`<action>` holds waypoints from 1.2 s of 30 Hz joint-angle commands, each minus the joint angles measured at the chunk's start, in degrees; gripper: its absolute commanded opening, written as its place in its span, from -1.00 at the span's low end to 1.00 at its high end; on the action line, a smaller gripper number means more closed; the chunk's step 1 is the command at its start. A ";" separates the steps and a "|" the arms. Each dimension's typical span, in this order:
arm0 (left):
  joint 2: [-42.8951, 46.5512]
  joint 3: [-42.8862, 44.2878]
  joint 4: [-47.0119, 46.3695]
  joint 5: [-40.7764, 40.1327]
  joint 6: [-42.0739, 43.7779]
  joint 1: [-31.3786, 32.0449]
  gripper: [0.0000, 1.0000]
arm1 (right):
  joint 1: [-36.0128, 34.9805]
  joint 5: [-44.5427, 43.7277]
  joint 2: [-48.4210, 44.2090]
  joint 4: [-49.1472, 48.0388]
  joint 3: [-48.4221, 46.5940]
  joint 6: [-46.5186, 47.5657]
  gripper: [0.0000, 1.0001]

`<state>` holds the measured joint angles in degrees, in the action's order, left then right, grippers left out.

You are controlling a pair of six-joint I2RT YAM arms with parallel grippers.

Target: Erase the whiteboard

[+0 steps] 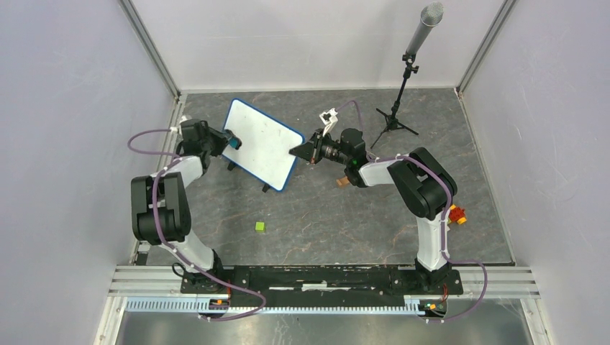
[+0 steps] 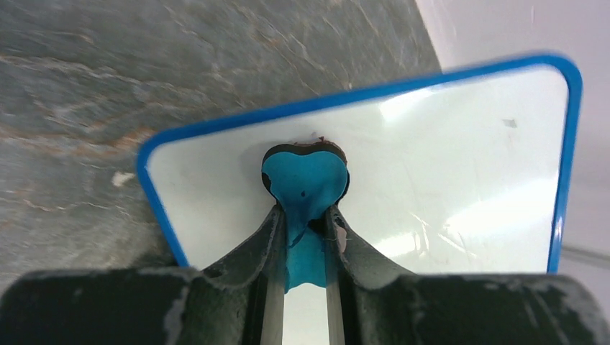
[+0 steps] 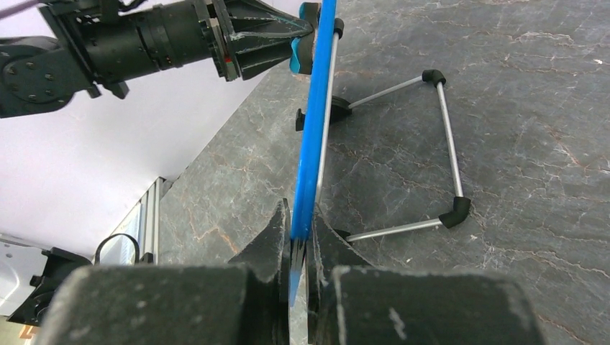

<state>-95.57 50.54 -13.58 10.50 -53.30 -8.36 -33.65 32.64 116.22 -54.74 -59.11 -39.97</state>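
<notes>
On the grey stone-patterned table (image 1: 324,215), the left gripper (image 1: 234,141) sits at about ten o'clock from the table's middle, its jaws closed tight on a teal eraser pad (image 2: 305,178). The left wrist view shows the pad squeezed between the two fingers (image 2: 267,244), its rounded head pressed against the white face near the board's left edge. The whiteboard (image 1: 262,144) stands at about eleven o'clock, between the two grippers, tilted back on its stand with its long sides running from ten toward four o'clock. Its writing face looks blank inside the thin blue frame, apart from one small dark speck (image 2: 509,123) toward its upper right in the left wrist view. A small green cube (image 1: 260,226) lies alone at about seven o'clock, well apart from the board. The right gripper (image 1: 298,151) meets the board's right edge at about twelve o'clock, and the right wrist view shows its jaws clamped on the blue frame (image 3: 314,144), one finger on each face. Behind the board, a wire stand (image 3: 447,136) with black feet rests on the table. A microphone (image 1: 429,18) on a black tripod (image 1: 393,118) stands at about one o'clock, and a small orange-red object (image 1: 457,214) lies at about four o'clock, beside the right arm.
</notes>
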 commanded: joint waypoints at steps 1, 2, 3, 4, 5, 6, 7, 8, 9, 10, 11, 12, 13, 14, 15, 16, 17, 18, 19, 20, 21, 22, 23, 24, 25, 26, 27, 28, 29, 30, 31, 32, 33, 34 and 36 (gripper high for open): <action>1.78 5.39 10.76 -2.60 8.52 10.02 -0.44 | -2.15 6.79 0.93 2.24 -1.62 5.11 -1.00; 1.49 7.04 11.71 -2.92 9.02 11.50 -0.43 | -2.19 6.59 0.93 2.67 -1.66 5.47 -1.00; 1.01 8.28 12.20 -2.67 9.25 12.30 -0.43 | -2.14 6.39 0.93 3.03 -1.74 5.78 -1.00; 0.55 9.53 12.34 -2.40 9.12 13.18 -0.43 | -2.19 6.23 0.93 3.45 -1.93 6.03 -1.00; 0.07 10.49 12.23 -2.12 8.92 13.73 -0.43 | -2.14 6.21 1.04 3.68 -2.12 6.21 -1.00; -0.37 10.98 12.05 -1.95 8.70 14.25 -0.43 | -2.16 6.20 1.24 3.97 -2.40 6.40 -1.00; -0.77 11.21 11.58 -1.74 8.57 14.49 -0.43 | -2.13 6.12 1.44 4.38 -2.71 6.64 -1.00; -1.24 10.88 10.87 -1.71 8.48 14.78 -0.43 | -2.09 6.03 1.52 4.95 -3.01 6.93 -1.00; -1.55 10.25 10.27 -1.69 8.35 14.86 -0.43 | -2.12 5.88 1.58 5.48 -3.31 7.40 -1.00; -1.86 9.07 9.48 -1.74 8.13 14.86 -0.43 | -2.16 5.78 1.64 6.25 -3.51 7.90 -1.00; -1.98 7.85 9.06 -2.11 8.07 14.86 -0.43 | -2.15 5.61 1.56 6.75 -3.63 8.35 -1.00; -2.13 6.29 8.70 -2.65 8.16 14.86 -0.43 | -2.13 5.51 1.54 7.30 -3.73 8.83 -1.00; -2.04 4.99 8.66 -3.09 8.65 14.72 -0.43 | -2.12 5.33 1.48 7.79 -3.86 9.23 -1.00; -1.89 3.54 8.87 -3.83 9.09 14.57 -0.43 | -2.12 5.17 1.54 8.09 -3.97 9.41 -1.00; -1.51 1.96 9.16 -4.24 9.55 14.16 -0.43 | -2.08 5.02 1.60 8.22 -4.04 9.67 -0.99; -1.01 0.56 9.25 -4.27 9.77 13.48 -0.43 | -2.11 4.93 1.83 8.33 -4.13 9.81 -1.00; -0.42 -1.17 9.19 -4.17 9.91 12.64 -0.43 | -2.13 4.93 2.05 8.33 -4.19 9.68 -1.00; 0.52 -2.63 9.19 -4.03 10.07 11.52 -0.43 | -2.17 4.97 2.47 8.21 -4.33 9.57 -1.00; 1.37 -4.33 9.19 -4.00 10.27 10.55 -0.43 | -2.16 5.04 2.87 8.24 -4.60 9.36 -1.00; 2.71 -6.01 9.27 -3.97 10.64 9.30 -0.43 | -2.14 5.27 3.25 8.09 -4.78 9.03 -1.00; 3.57 -6.95 9.43 -3.99 10.95 8.55 -0.43 | -2.20 5.56 3.38 7.84 -4.89 8.75 -0.99; 4.37 -7.77 9.85 -4.06 11.33 8.45 -0.43 | -2.20 5.88 3.39 7.60 -4.83 8.43 -1.00; 4.95 -8.06 10.69 -4.28 11.89 8.45 -0.43 | -2.21 6.02 3.19 7.30 -4.63 8.40 -1.00; 5.31 -7.97 11.52 -4.34 12.30 8.45 -0.43 | -2.19 5.95 2.93 7.28 -4.34 8.47 -1.00; 5.72 -8.04 11.85 -4.14 12.42 8.45 -0.43 | -2.21 5.86 2.54 7.28 -4.13 8.71 -1.00; 6.07 -8.33 11.56 -3.86 12.09 8.45 -0.43 | -2.21 5.72 2.29 7.41 -3.92 8.92 -1.00; 6.32 -8.45 11.31 -3.87 11.68 8.76 -0.43 | -2.19 5.68 2.06 7.53 -3.70 9.05 -1.00; 6.66 -8.35 11.30 -4.23 11.32 9.76 -0.43 | -2.21 5.68 1.85 7.53 -3.37 9.12 -1.00; 6.94 -7.95 11.42 -4.70 11.13 10.82 -0.43 | -2.21 5.68 1.80 7.47 -3.16 9.15 -1.00; 7.41 -7.39 11.94 -5.38 11.02 12.27 -0.43 | -2.17 5.74 1.63 7.38 -2.96 9.14 -1.00; 7.86 -6.48 12.51 -6.53 11.07 13.74 -0.43 | -2.19 5.83 1.42 7.37 -2.88 9.19 -1.00; 8.25 -5.62 13.25 -7.65 11.23 15.70 -0.43 | -2.21 5.98 1.33 7.42 -2.86 9.14 -1.00; 8.68 -4.60 14.51 -9.03 11.44 17.65 -0.43 | -2.21 6.11 0.99 7.41 -2.84 9.12 -1.00; 9.04 -3.56 15.39 -10.21 11.59 19.08 -0.43 | -2.21 6.20 0.73 7.36 -2.71 9.18 -1.00; 9.35 -1.59 16.52 -12.44 12.02 22.60 -0.43 | -2.20 6.12 0.26 7.27 -2.37 9.29 -1.00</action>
<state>-86.76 45.28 -4.05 -2.22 -44.40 5.43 -33.61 33.41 117.49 -50.06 -62.96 -38.06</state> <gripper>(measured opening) 0.289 0.064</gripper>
